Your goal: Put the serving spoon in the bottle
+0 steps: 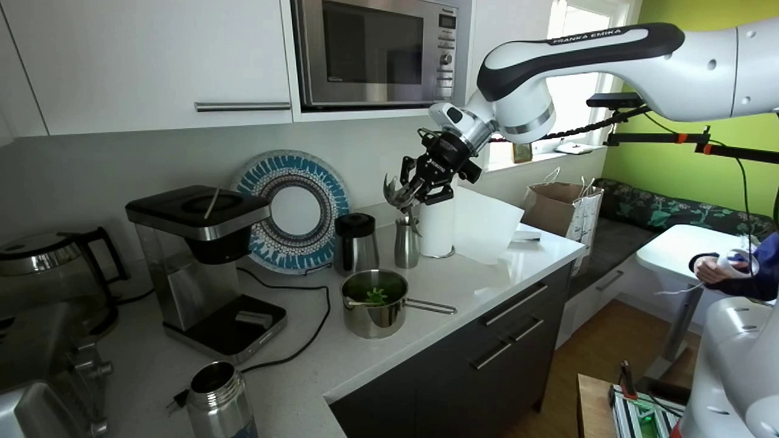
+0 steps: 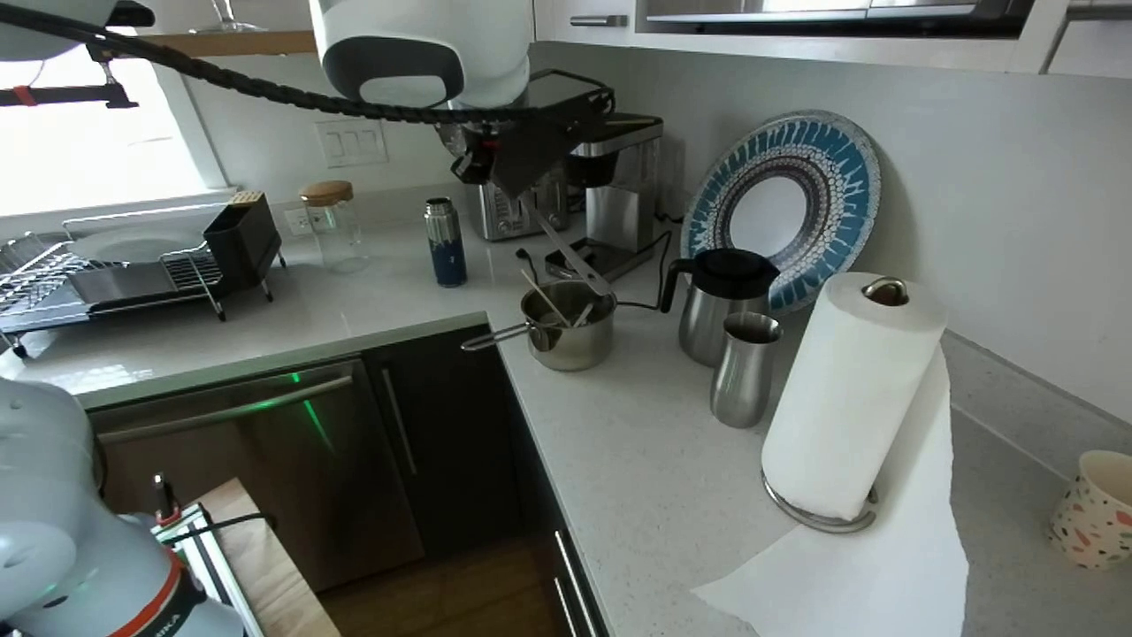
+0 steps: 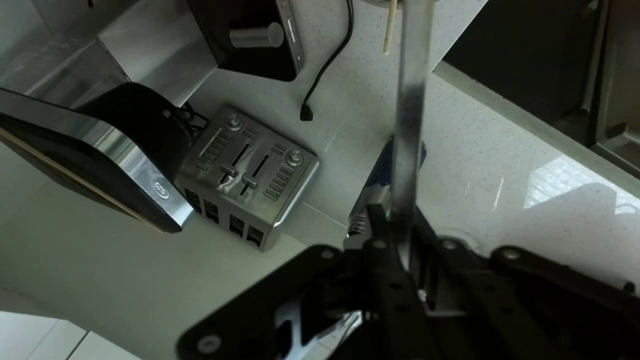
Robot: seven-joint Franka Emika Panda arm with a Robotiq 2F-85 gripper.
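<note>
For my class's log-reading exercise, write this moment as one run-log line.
gripper: shut on serving spoon | silvery bottle: upright on counter | spoon: aloft, handle slanting down, outside bottle | insertion: not done

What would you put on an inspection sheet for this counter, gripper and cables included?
Surface: pale speckled counter, paper sheet spread on it.
Job's things: serving spoon held aloft, handle slanting down; silvery bottle standing, spoon not in it.
Clutter: pot with greenery, black-lidded jug, paper roll, blue-and-silver bottle.
Gripper: shut on the spoon's handle.
Cables: black cord on the counter, plug end loose; braided cable beneath the arm.
Surroundings: microwave above; person's hand near an exterior view's edge.
</note>
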